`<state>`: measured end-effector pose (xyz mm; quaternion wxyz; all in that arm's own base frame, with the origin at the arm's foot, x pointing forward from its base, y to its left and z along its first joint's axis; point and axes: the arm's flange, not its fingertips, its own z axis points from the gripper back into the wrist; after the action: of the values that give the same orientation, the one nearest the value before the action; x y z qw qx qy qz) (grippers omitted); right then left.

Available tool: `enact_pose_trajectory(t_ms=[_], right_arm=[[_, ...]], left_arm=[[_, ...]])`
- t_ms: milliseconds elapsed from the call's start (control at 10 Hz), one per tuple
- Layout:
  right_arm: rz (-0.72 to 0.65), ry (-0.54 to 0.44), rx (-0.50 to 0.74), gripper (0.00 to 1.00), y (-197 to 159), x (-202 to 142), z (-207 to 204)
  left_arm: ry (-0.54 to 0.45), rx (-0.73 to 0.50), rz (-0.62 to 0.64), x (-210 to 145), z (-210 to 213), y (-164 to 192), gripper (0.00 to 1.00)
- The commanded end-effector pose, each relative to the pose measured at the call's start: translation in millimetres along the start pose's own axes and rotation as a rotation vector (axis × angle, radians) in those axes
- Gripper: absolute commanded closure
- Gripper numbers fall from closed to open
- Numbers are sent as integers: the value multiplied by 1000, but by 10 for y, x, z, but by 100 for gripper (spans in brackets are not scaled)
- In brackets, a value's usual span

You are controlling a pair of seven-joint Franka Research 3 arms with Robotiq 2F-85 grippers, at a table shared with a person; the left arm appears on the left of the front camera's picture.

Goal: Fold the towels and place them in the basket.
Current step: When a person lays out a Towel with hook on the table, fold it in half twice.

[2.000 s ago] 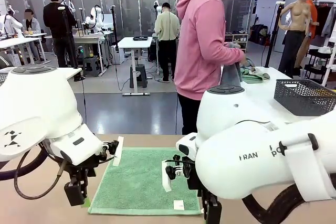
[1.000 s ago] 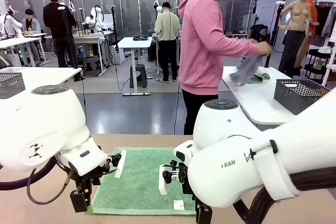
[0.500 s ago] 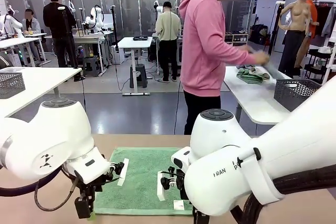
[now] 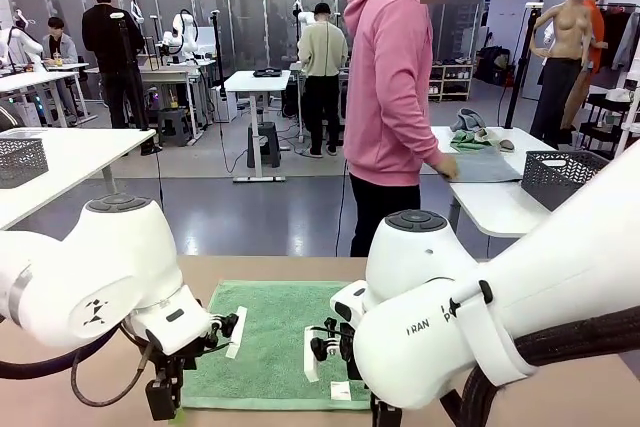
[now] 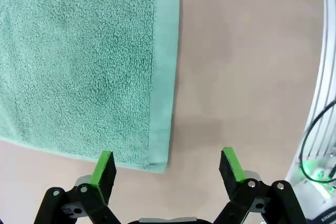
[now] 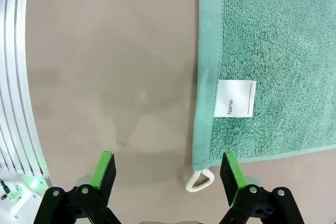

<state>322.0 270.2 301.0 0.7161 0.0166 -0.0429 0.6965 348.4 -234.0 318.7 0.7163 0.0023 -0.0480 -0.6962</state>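
Now, left gripper (image 5: 167, 156): jaws spread wide, nothing pinched; it points down at the near left corner of the green towel (image 5: 79, 61), and the corner lies between the open green pads (image 5: 105, 163).
Right gripper (image 6: 168, 157): jaws spread just as wide, also empty; it points down at the towel's near right corner.
Loop (image 6: 199, 181): white, sticking out from that near right corner onto the bare table, between the right gripper's pads.
Label (image 6: 234, 98): white, flat on the towel just inside its near hem, a little farther than the loop.
Green towel: spread flat and unfolded on the brown table (image 5: 247, 77), between the two arms, its hems straight.
Person (image 4: 390, 77): stands beyond the table's far edge, turned to the right toward a white table (image 4: 490, 209).
Hand (image 4: 447, 169): rests on the grey towel (image 4: 485, 165), which lies flat on the white table.
Basket (image 4: 575, 179): on the same white table, just right of the grey towel, well apart from both grippers.
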Motion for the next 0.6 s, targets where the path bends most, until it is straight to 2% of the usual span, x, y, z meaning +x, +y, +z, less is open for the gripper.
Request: enact_pose_trajectory(t_ms=[0, 500], right_arm=[[16, -29, 5, 0, -20, -50, -52], [5, 2, -1, 0, -154, -5, -46]], left_arm=[[-49, -6, -16, -12, -90, 62, 0], [-44, -48, -35, -68, -194, 86, 0]])
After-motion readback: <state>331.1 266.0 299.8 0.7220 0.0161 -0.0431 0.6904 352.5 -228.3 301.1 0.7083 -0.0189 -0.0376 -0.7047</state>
